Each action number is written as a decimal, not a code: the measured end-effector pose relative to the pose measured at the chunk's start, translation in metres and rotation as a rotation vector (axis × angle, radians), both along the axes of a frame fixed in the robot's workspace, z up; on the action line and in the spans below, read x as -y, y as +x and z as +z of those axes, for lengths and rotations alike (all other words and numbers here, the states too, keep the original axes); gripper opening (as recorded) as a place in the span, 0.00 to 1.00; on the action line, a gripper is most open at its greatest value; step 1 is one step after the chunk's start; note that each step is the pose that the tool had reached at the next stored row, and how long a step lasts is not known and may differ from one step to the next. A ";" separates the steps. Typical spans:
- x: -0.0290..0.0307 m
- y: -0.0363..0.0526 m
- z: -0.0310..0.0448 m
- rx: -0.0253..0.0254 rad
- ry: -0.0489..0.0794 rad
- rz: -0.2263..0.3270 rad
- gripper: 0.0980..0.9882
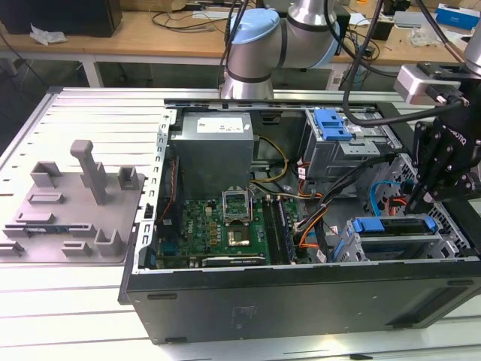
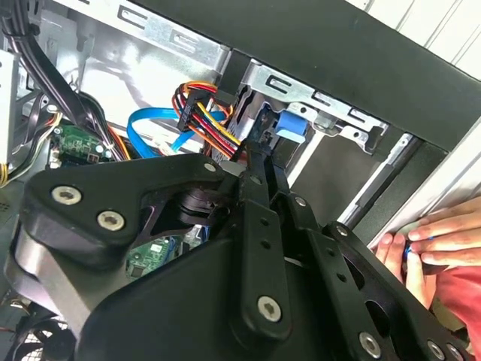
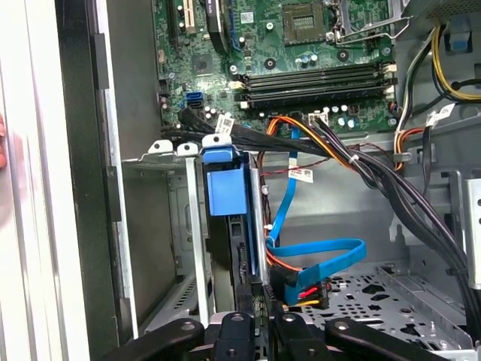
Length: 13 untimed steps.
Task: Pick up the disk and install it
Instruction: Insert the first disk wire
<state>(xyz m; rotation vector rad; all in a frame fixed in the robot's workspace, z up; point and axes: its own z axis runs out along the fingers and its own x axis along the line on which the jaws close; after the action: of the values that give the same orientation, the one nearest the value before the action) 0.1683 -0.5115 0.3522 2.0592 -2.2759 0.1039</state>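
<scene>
Blue plastic edges the disk [image 1: 397, 238], which in the exterior view stands on edge in the drive bay at the near corner of the open computer case [image 1: 301, 289], towards the exterior view's right. It appears seated in its slot. The gripper [image 1: 413, 200] reaches down behind the disk; contact cannot be made out. The power supply [image 1: 214, 150] and the circuit board [image 1: 225, 226] lie well apart from it, towards the exterior view's left. In the second wrist view the gripper [image 2: 263, 149] reaches to the blue end of the disk [image 2: 289, 124], beside a bundle of red, orange and yellow wires [image 2: 203, 105]. A person's hands are beyond the outer edge of the case. In the first wrist view the disk [image 3: 225, 188] stands between the metal walls of the bay, with the circuit board [image 3: 285, 45] beyond it and a blue flat cable [image 3: 316, 256] looping just beside it. The gripper [image 3: 259, 320] sits at the end of the disk away from the blue handle. The gripper is nearly closed; whether it has hold of anything cannot be told. Judgement: the disk is stiff, fairly heavy for its size and sensitive to knocks. Its metal faces are likely slick, so the plastic frame along the edges is the sound place to take hold.
</scene>
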 end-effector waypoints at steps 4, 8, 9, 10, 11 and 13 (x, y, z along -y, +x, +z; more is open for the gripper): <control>0.0001 0.0001 -0.0001 0.0000 0.000 -0.006 0.08; 0.0006 0.0001 -0.0001 0.0000 0.000 -0.009 0.08; 0.0009 0.0001 -0.0002 0.0000 0.000 -0.009 0.08; 0.0012 0.0000 -0.0002 0.0000 0.000 -0.009 0.08; 0.0014 -0.0001 -0.0003 0.0000 0.000 -0.009 0.08; 0.0018 -0.0005 -0.0004 0.0000 0.000 -0.010 0.08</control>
<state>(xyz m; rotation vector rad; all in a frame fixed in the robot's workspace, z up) 0.1678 -0.5133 0.3518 2.0480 -2.2855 0.1035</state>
